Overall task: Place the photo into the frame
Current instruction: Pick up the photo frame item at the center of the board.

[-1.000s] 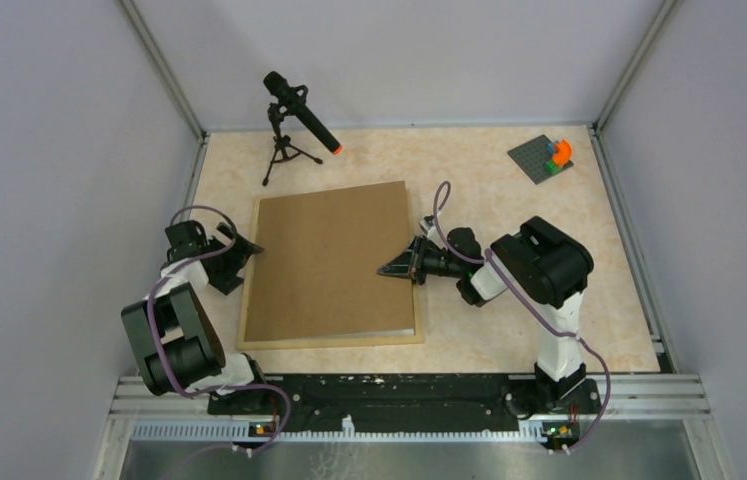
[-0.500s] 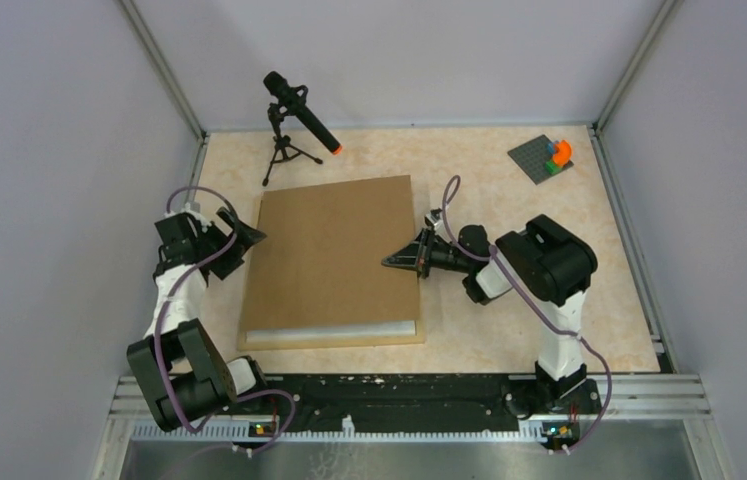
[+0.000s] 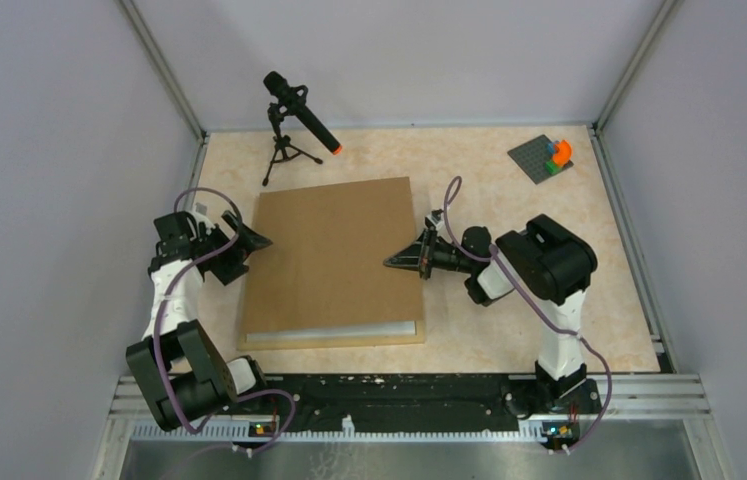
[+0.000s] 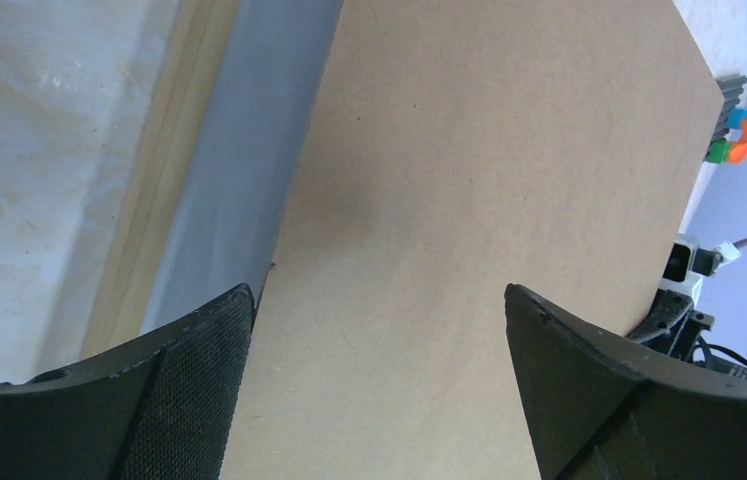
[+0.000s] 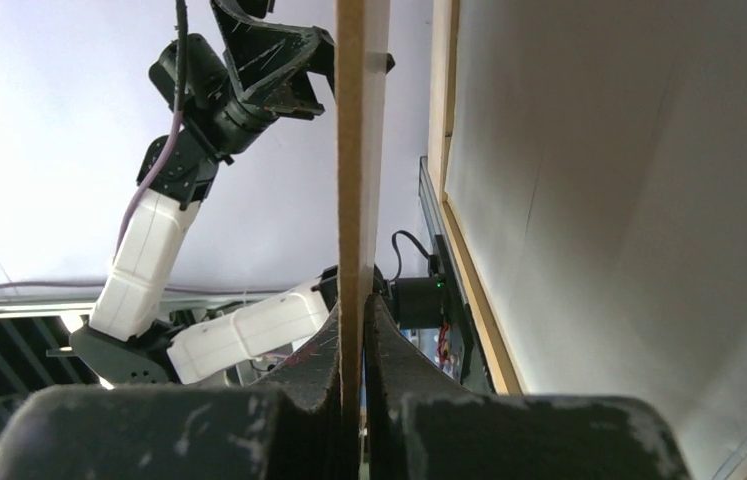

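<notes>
My left arm and right arm wear white shells between bulky black joints, purple cables looping alongside. My left gripper has black wedge fingers (pads finely textured).

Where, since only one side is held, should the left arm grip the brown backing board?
Its free left edge, approached from the left. The backing board is a thin flat sheet lifted off the frame, its right edge pinched by the right gripper; the left gripper, jaws open, should fit across the thickness there.
</notes>
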`<state>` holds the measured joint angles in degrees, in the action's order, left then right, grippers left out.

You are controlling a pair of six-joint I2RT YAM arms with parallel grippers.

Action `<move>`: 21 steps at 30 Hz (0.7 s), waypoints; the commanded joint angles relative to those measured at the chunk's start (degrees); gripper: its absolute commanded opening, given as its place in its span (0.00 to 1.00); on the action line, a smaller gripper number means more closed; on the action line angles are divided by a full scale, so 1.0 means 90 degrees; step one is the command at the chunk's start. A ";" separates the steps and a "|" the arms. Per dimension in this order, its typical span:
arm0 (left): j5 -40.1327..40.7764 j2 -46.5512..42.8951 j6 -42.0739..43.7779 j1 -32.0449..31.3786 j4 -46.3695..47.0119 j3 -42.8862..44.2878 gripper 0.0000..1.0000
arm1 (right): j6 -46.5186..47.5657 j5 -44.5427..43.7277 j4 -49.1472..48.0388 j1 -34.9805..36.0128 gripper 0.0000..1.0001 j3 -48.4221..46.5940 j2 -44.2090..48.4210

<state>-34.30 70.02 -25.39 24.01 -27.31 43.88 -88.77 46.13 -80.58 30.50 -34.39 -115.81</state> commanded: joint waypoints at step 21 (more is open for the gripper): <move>-0.3096 -0.0645 -0.1655 0.0216 0.1146 -0.0280 0.54 | 0.0266 0.1259 -0.1988 -0.0672 0.00 0.0040 0.0364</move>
<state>-47.64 66.87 -34.02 26.87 -22.61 43.72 -88.58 52.31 -83.64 24.16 -33.65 -115.90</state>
